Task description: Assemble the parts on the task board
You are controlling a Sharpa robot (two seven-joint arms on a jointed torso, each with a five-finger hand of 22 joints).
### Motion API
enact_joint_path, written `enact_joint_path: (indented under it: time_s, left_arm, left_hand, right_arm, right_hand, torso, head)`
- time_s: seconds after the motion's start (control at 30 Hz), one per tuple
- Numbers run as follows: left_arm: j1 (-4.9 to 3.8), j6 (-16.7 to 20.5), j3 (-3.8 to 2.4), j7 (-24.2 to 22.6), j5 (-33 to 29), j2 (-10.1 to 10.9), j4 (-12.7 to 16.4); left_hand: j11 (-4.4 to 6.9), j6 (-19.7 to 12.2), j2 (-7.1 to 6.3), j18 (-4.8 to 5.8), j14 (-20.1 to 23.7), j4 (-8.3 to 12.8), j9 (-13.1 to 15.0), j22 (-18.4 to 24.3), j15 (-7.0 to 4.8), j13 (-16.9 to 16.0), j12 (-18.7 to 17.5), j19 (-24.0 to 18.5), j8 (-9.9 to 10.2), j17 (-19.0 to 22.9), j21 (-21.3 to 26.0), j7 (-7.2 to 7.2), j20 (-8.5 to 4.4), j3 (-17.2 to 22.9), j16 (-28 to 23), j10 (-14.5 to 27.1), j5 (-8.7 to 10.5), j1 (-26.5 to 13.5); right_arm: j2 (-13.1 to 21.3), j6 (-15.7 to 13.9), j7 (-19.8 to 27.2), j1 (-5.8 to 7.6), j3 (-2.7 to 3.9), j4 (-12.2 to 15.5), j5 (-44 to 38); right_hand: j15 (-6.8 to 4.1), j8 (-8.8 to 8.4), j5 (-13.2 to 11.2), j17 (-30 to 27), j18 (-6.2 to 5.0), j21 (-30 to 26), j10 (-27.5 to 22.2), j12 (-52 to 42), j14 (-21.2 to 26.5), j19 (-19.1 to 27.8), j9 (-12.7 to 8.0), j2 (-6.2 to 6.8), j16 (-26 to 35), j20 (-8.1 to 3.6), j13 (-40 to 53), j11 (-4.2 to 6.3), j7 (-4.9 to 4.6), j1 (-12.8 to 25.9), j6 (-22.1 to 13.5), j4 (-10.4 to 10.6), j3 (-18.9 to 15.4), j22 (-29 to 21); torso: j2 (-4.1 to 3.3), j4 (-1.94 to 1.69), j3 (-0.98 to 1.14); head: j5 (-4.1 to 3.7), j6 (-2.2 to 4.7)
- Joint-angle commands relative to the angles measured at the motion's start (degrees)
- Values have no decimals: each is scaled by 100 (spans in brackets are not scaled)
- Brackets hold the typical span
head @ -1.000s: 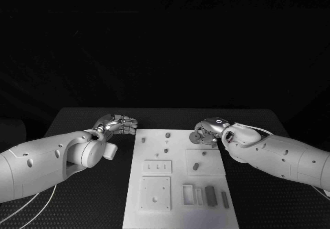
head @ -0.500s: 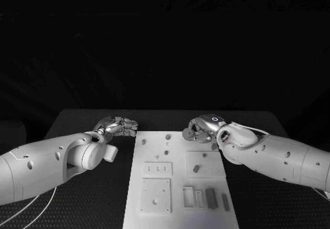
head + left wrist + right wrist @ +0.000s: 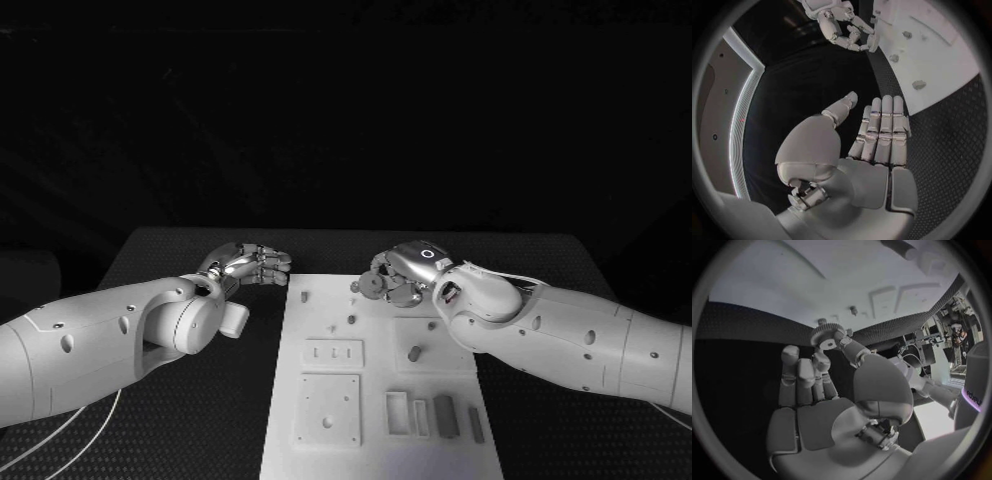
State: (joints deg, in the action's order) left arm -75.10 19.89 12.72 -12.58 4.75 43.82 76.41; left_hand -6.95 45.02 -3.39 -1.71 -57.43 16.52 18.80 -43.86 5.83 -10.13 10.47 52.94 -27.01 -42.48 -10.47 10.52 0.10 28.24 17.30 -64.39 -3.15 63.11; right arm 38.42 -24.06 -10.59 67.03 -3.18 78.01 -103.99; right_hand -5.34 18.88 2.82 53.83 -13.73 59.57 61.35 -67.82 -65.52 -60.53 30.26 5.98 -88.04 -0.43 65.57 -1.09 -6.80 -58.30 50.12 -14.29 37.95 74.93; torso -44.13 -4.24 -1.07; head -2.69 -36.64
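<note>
Your right robot hand (image 3: 392, 278) hangs over the far end of the task board (image 3: 378, 420), pinching a small gear (image 3: 825, 333) between thumb and fingertip. The step in hand looks like carrying that gear to its post. Pegs (image 3: 352, 286) stand just beside and below the hand, and which one takes the gear cannot be told. The next move calls for lining the gear's bore over a peg and lowering it straight.

Your left robot hand (image 3: 250, 265) rests over the desk (image 3: 173, 245) just off the board's left edge, fingers together, holding nothing.

Room is open beyond the board's far edge. Toward you, trays and grey blocks (image 3: 444, 413) crowd the near end.
</note>
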Motion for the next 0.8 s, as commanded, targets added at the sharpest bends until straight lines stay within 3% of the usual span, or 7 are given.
enact_joint_path:
  time_s: [0.03, 0.37, 0.8]
  left_arm:
    - [-7, 39, -6, -24, 19, -28, 32]
    - [-8, 32, -8, -21, 17, -75, 44]
    - [-11, 26, -9, -17, 14, -91, 52]
  left_hand:
    - [-30, 2, -30, -46, 20, 2, 9, 7, 14, -6, -28, 12, 38, -7, 20, 27, 15, -8, -16, -3, -11, 19]
    - [-31, 0, -25, -45, 20, -3, 11, 7, 15, -7, -31, 13, 42, -9, 22, 29, 16, -7, -19, -4, -10, 14]
    - [-31, 1, -25, -44, 20, -3, 13, 7, 16, -9, -34, 12, 45, -12, 24, 30, 17, -6, -22, -5, -10, 12]
  right_arm:
    - [-95, -11, -138, -1, -12, 0, -421]
    - [-500, 102, -269, -36, -123, -209, -590]
    - [-803, 130, -265, -164, -176, -658, -654]
  right_hand:
    - [-48, -41, 6, -14, -127, 24, -97, -25, -80, -20, 3, 84, -18, -42, -10, 110, 55, -5, 679, 27, 7, 77]
    - [-47, -50, 6, -29, -127, 21, -93, -24, -84, -26, 5, 117, -15, -51, -26, 109, 53, -25, 674, 32, 23, 74]
    - [-46, -57, 6, -43, -127, 19, -91, -22, -84, -30, 5, 125, -13, -54, -37, 107, 51, -26, 668, 44, 29, 71]
  torso:
    - [-5, 4, 5]
    - [-6, -29, -4]
    - [-9, -16, 3]
  head:
    - [-10, 9]
    - [-30, -3]
    - [9, -36]
